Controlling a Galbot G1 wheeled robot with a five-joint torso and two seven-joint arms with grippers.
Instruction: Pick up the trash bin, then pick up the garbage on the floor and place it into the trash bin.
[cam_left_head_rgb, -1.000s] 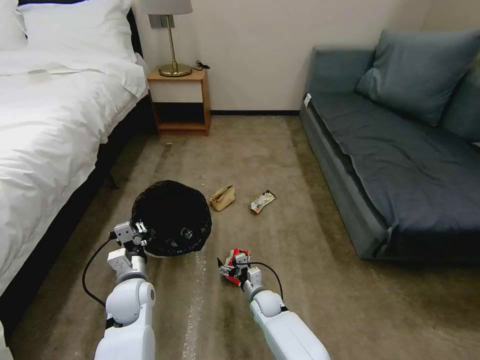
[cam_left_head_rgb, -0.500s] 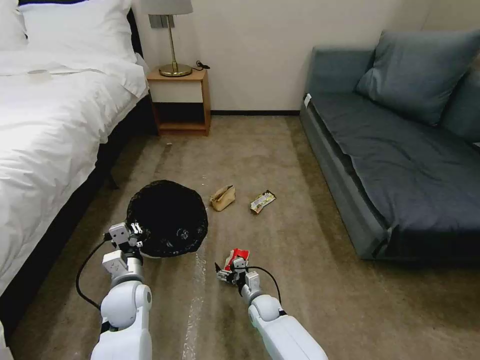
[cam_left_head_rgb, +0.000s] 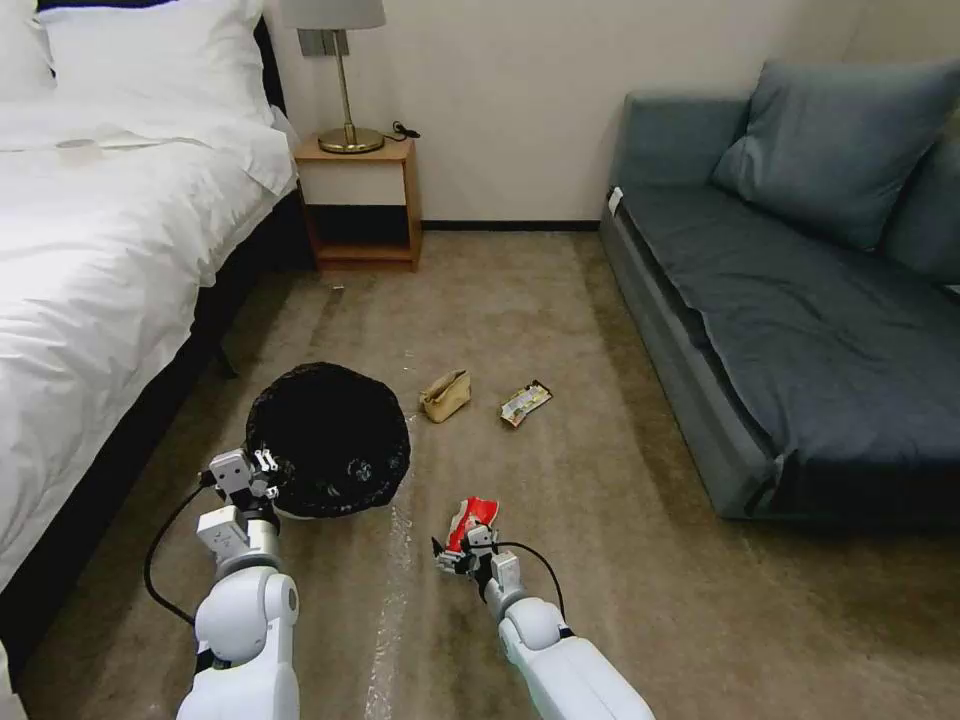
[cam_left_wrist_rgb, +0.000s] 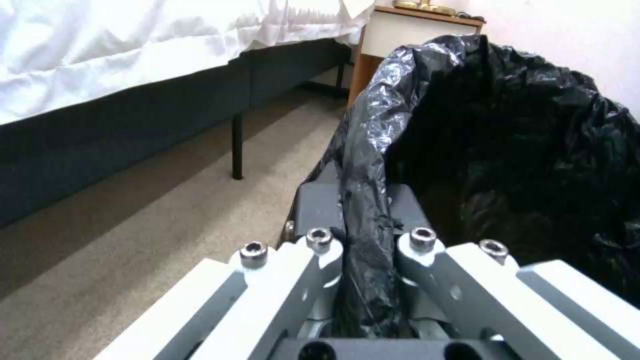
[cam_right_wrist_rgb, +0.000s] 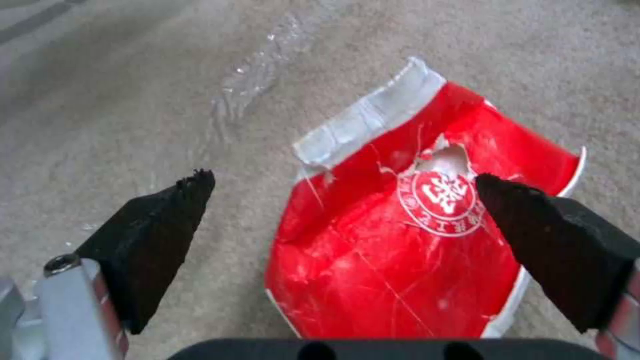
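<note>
The left gripper (cam_left_head_rgb: 262, 470) is sitting low on the left side of the head view, pinching the near rim of the trash bin (cam_left_head_rgb: 328, 437). In the left wrist view its fingers (cam_left_wrist_rgb: 320, 210) are pressed together on the black bag (cam_left_wrist_rgb: 363, 200) folded over the rim. The bin's dark mouth is lying open in the left middle of the head view, between the bed (cam_left_head_rgb: 90, 260) and the litter.

The right gripper (cam_left_head_rgb: 453, 553) is sitting low in the middle of the head view, right at the near end of the red snack packet (cam_left_head_rgb: 470, 518). In the right wrist view its two black fingertips (cam_right_wrist_rgb: 160, 220) are spread wide, one on each side of the packet (cam_right_wrist_rgb: 407, 250), and they are not squeezing it yet. The packet looks flat and crinkly on the carpet (cam_left_head_rgb: 560, 560).

To do this step well, I think the fingertips should go down on both sides of the packet and close slowly, so the thin packet bunches up instead of sliding away. The left gripper should be keeping the bin steady and its mouth open.

Farther up in the middle, a tan paper bag (cam_left_head_rgb: 445, 395) and a yellow-and-black wrapper (cam_left_head_rgb: 525, 402) are lying near each other on the carpet, waiting.
</note>
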